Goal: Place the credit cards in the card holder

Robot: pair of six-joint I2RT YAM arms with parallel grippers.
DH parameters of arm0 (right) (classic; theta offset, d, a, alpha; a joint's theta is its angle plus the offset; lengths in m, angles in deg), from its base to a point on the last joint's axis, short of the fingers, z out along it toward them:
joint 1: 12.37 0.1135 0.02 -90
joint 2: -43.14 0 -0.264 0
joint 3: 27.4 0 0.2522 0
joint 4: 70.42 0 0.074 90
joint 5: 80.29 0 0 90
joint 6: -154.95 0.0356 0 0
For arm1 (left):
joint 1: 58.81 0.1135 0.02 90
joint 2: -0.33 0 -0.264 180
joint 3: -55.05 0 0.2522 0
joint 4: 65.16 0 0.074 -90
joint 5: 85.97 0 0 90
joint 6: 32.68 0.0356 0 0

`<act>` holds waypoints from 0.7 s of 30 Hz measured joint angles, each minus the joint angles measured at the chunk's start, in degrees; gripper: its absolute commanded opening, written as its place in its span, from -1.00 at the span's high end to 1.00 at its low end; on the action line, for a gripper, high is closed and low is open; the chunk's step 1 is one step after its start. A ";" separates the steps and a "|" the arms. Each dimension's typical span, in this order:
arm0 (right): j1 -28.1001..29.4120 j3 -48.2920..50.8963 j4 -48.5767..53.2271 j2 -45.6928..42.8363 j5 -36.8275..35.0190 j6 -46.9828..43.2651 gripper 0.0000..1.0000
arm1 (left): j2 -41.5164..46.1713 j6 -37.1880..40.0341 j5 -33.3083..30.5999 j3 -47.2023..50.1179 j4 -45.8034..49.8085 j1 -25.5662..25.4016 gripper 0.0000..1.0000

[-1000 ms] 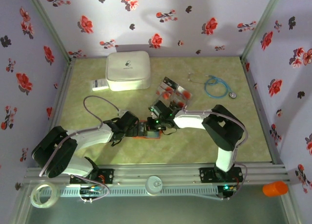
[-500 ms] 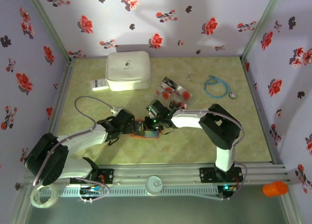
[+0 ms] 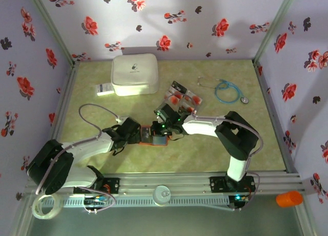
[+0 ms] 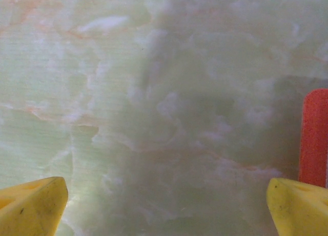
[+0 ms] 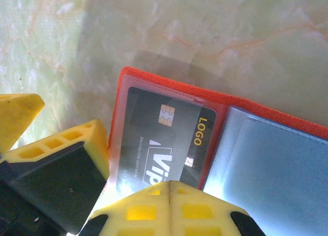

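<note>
Mostly in, under shut right claw [image 5: 123,166]: risks buckling credit card [image 5: 164,138] or shoving card holder [image 5: 277,164], left claw [image 4: 166,205] wide beside it.

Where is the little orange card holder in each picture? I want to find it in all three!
Top external: the card holder lies near the middle of the picture, on the table.
Left wrist: it is the orange-red strip at the right edge, about halfway down.
Right wrist: it lies open across the middle and right, with a dark credit card in its clear pocket.
Shared landmark: the pale green marbled table under it.
</note>
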 measured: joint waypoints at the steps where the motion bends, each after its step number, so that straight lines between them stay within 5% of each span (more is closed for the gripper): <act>1: 0.11 0.00 0.00 0.00 0.00 0.00 1.00 | -0.28 0.00 0.00 0.00 -0.17 0.00 -1.00; 21: 1.42 -1.51 0.63 4.24 -0.20 -0.02 1.00 | -1.97 0.00 0.42 0.94 -1.86 0.00 -1.00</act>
